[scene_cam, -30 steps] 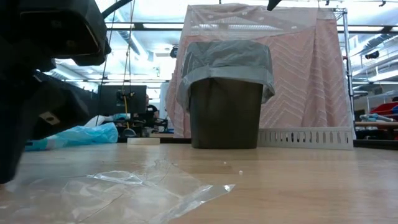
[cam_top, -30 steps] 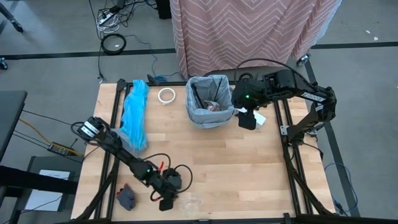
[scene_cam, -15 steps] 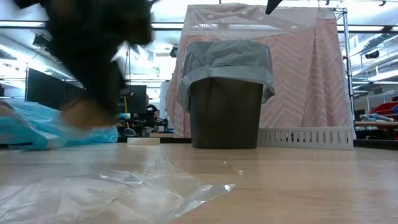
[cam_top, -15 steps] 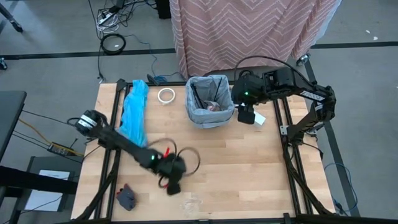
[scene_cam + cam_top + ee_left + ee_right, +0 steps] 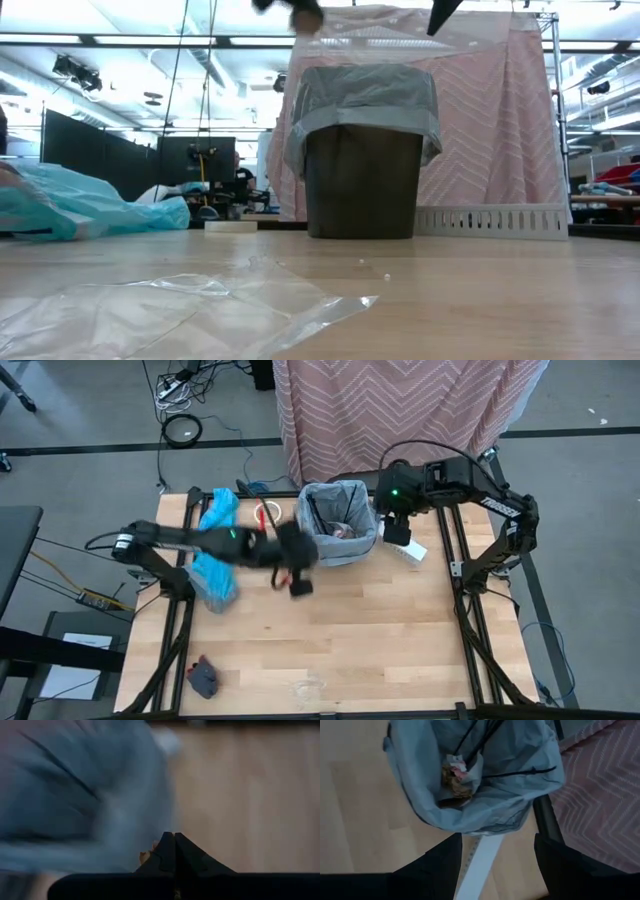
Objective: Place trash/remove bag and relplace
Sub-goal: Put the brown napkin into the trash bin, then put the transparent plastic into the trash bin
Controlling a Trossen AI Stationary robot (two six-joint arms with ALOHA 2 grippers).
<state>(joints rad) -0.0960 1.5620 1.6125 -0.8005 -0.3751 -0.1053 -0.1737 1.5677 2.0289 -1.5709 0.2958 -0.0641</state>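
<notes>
**A:** Where does the bag sit relative to each set of fingers?

**B:** The light grey bag lines a dark bin standing near the far edge of the worktop, about midway along it. The right gripper hangs just beside the bin on the side toward the right edge, above a long white box that lies there. In the right wrist view its two fingers stand well apart with the white box showing between them, and the bag's rim is just ahead of the tips, not touched.

**B:** The left gripper is just off the bin's near-left side, raised above the worktop. In the left wrist view its fingers are pressed together; a small tan speck shows at their side, but I cannot tell what it is. The grey bag fills most of that view beside them.

**A:** And the trash and the other bag?

**B:** Inside the grey bag lie thin dark sticks and a crumpled brown paper wad. A small dark grey piece sits by the near-left corner, and a clear plastic wrapper lies near the near edge. The turquoise-blue bag is bunched along the left side, with a white tape ring between it and the bin.

**A:** Any writing or labels?

**B:** None that can be read.
</notes>
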